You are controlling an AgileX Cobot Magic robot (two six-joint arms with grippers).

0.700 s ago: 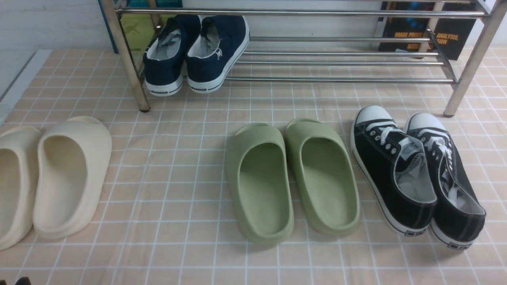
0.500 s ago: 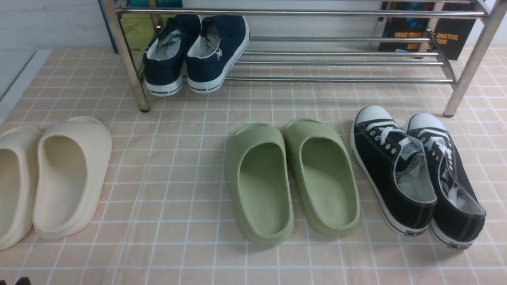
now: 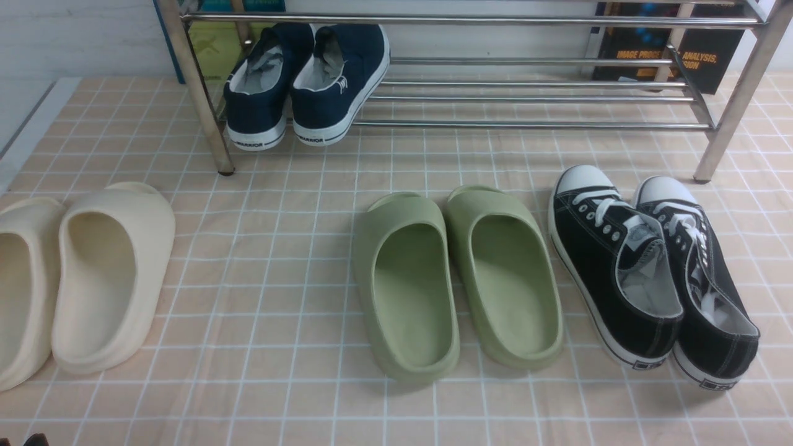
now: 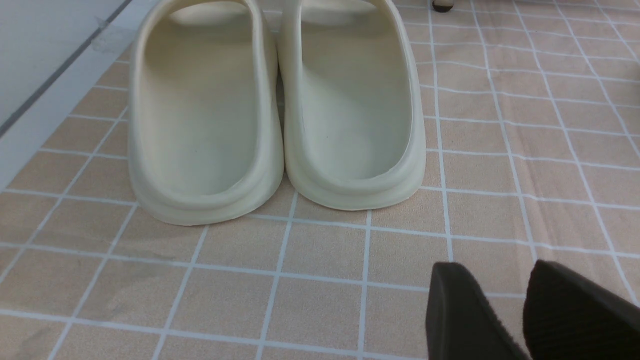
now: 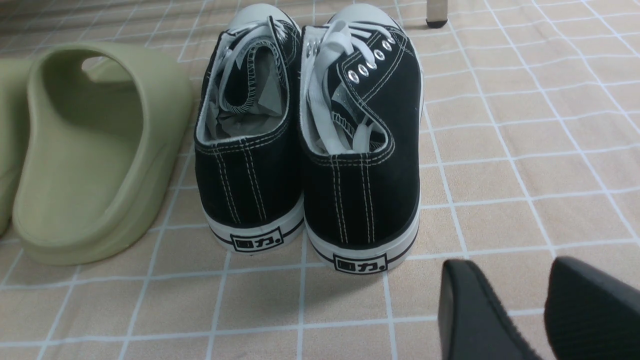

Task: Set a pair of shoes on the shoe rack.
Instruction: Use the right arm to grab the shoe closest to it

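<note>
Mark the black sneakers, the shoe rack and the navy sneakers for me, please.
Black sneakers [image 3: 588,248]: front view, on the black canvas side of the left shoe.
Shoe rack [image 3: 526,124]: front view, on its front lower bar.
Navy sneakers [image 3: 337,99]: front view, on the heel of the right shoe.

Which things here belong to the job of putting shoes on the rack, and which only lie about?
For the job:
- black sneakers
- shoe rack

Lying about:
- green slides
- cream slides
- navy sneakers, already on the rack
- black book
</note>
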